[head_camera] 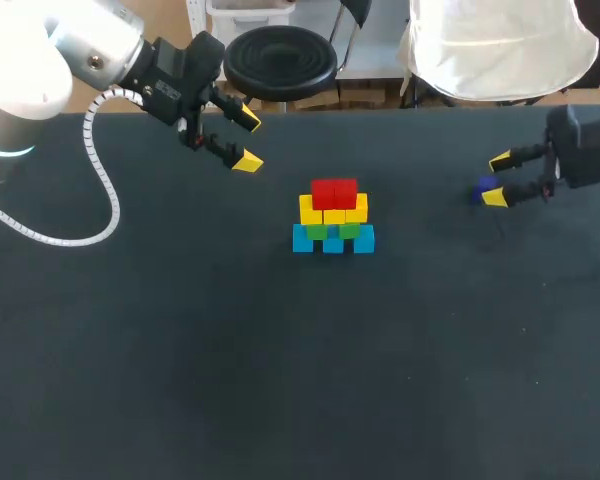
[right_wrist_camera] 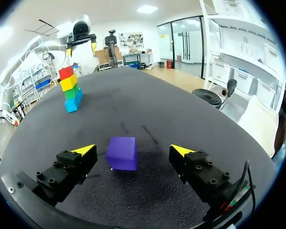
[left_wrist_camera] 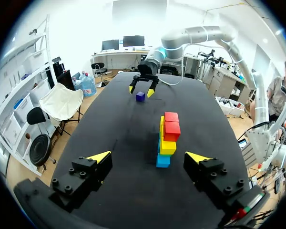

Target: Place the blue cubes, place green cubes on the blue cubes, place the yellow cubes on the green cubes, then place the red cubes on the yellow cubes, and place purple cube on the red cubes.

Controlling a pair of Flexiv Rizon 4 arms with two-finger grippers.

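A stack of cubes (head_camera: 332,217) stands mid-table: blue cubes (head_camera: 332,241) at the base, green (head_camera: 332,230), then yellow (head_camera: 332,210), and red cubes (head_camera: 334,192) on top. The stack (left_wrist_camera: 166,139) shows ahead of my left gripper (left_wrist_camera: 150,159), which is open and empty, raised at the far left (head_camera: 243,140). A purple cube (right_wrist_camera: 122,152) lies on the table between the open fingers of my right gripper (right_wrist_camera: 134,150), untouched. In the head view that gripper (head_camera: 497,178) is at the right, with the purple cube (head_camera: 483,185) partly hidden by a fingertip.
The black table (head_camera: 280,380) carries nothing else. My right arm (left_wrist_camera: 190,38) shows across the table in the left wrist view, and my left gripper (right_wrist_camera: 81,44) hangs beyond the stack (right_wrist_camera: 70,88) in the right wrist view.
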